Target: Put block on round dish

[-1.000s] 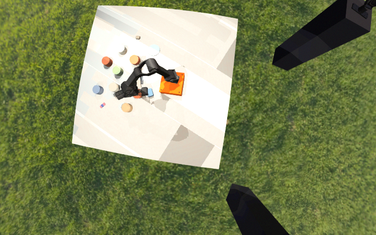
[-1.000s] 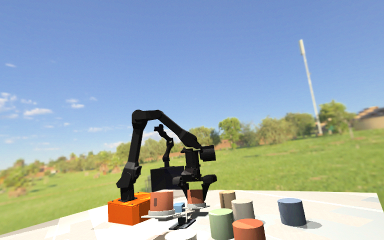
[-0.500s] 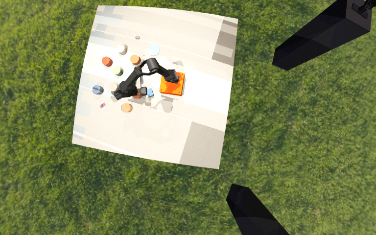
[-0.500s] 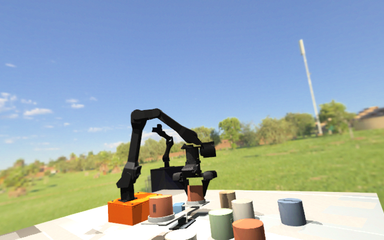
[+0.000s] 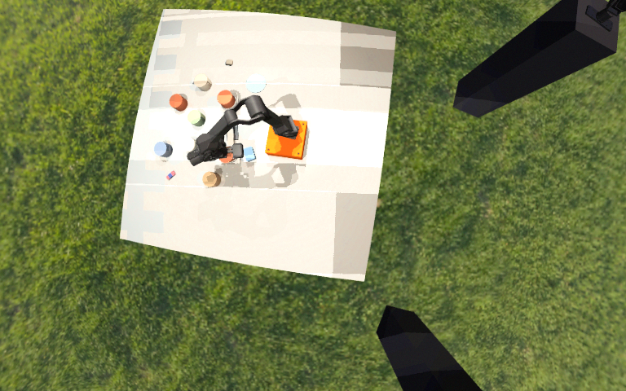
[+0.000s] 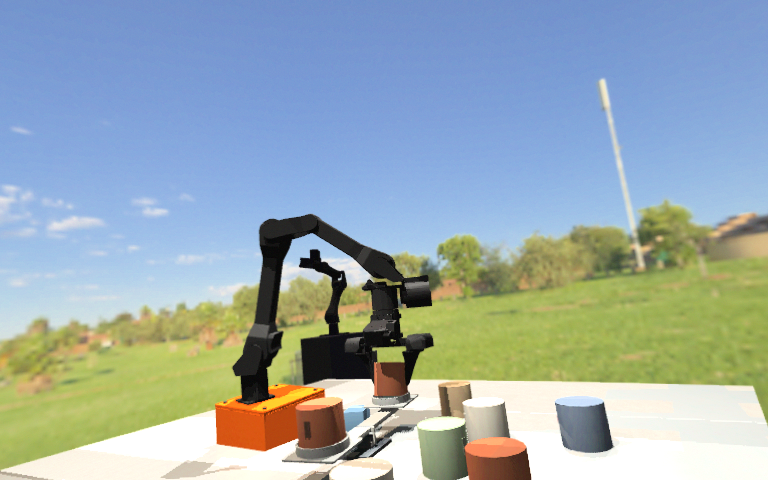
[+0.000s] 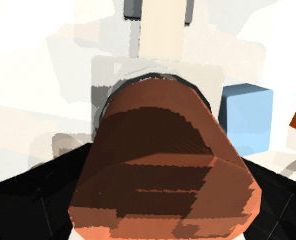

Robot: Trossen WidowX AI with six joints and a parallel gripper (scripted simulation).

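Gripper [image 6: 389, 356] pinching the far cup [image 6: 389, 378]

Top: cup sits under the wrist, dish [image 5: 256, 83] well apart beyond the arm. Exterior: upright cup between the fingers, on the balance's [image 6: 370, 437] far end. Wrist: cup straight below, blue block [image 7: 247, 119] beside it.

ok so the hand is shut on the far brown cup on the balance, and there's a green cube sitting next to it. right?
Not quite: the cube is light blue, not green, as the wrist view shows. The rest holds: the hand is shut on the far brown cup on the balance, with the cube beside it.
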